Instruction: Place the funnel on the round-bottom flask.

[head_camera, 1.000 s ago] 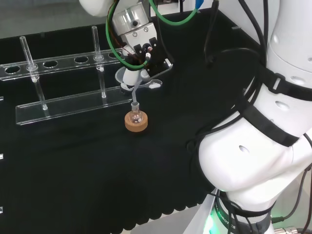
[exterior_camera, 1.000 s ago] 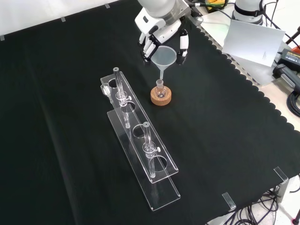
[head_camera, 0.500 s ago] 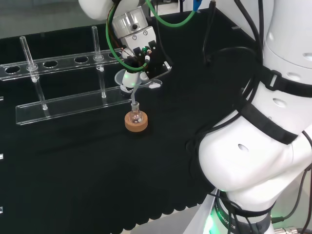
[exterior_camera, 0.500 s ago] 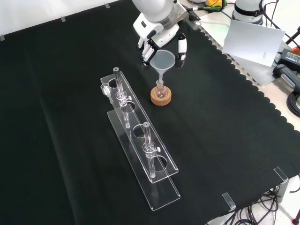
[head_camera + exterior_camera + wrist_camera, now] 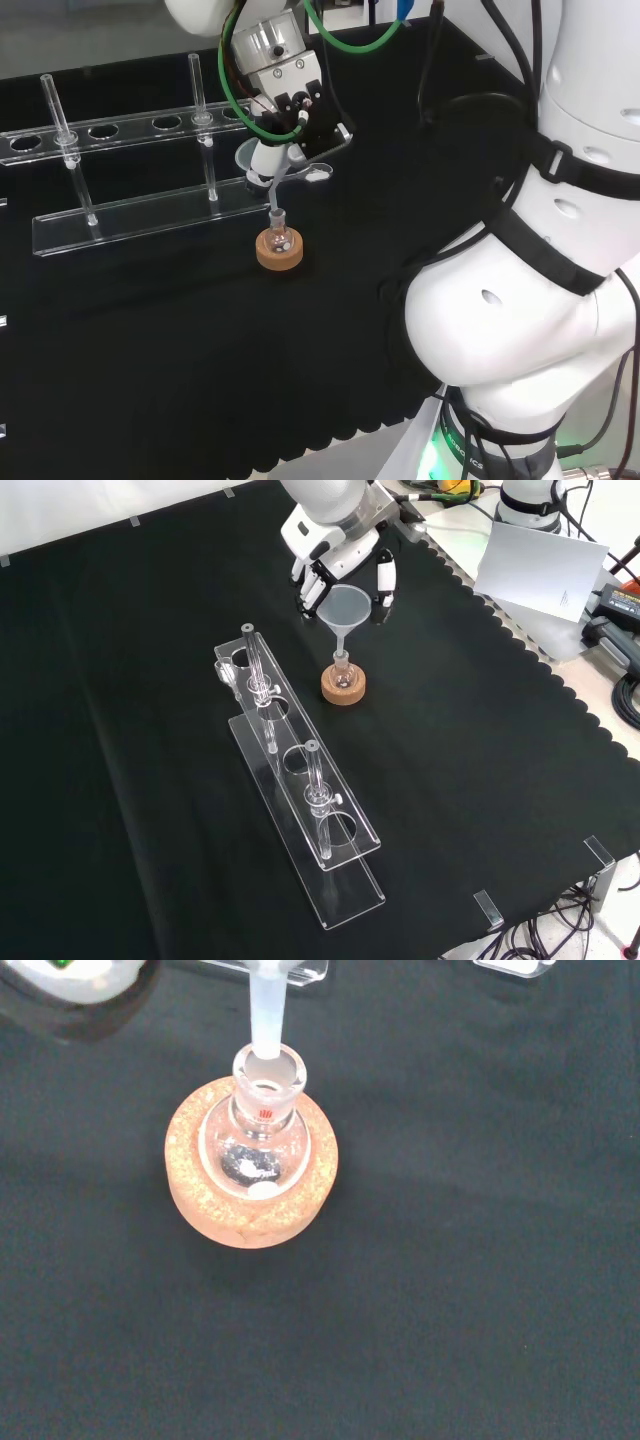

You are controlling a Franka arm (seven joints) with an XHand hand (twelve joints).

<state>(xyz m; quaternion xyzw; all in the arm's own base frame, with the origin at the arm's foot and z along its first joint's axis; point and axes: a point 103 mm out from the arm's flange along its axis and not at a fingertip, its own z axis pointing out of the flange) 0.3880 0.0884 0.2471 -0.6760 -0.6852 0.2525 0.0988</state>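
A small round-bottom flask (image 5: 342, 672) stands upright in a cork ring (image 5: 343, 689) on the black cloth. Above it the hand (image 5: 335, 560) has its fingers and thumb curled round the cone of a clear funnel (image 5: 347, 608). The funnel's stem points straight down, and its tip sits at the mouth of the flask's neck. In the head view the hand (image 5: 290, 105) is just above and in front of the funnel (image 5: 256, 158), with the flask (image 5: 279, 238) and cork ring (image 5: 279, 254) below. In the wrist view the funnel stem (image 5: 265, 1010) meets the neck of the flask (image 5: 258, 1150), which rests in the cork ring (image 5: 250, 1215).
A long clear rack (image 5: 300, 780) with two upright glass tubes stands left of the flask in the front view, and behind it as the rack (image 5: 130, 215) in the head view. A white sheet (image 5: 540, 565) lies past the cloth's scalloped edge. The arm's white links (image 5: 540, 300) rise at the head view's right.
The hand has shifted slightly left in the front view. The funnel has come down a little, its stem tip still at the flask's mouth. The flask and ring have not moved.
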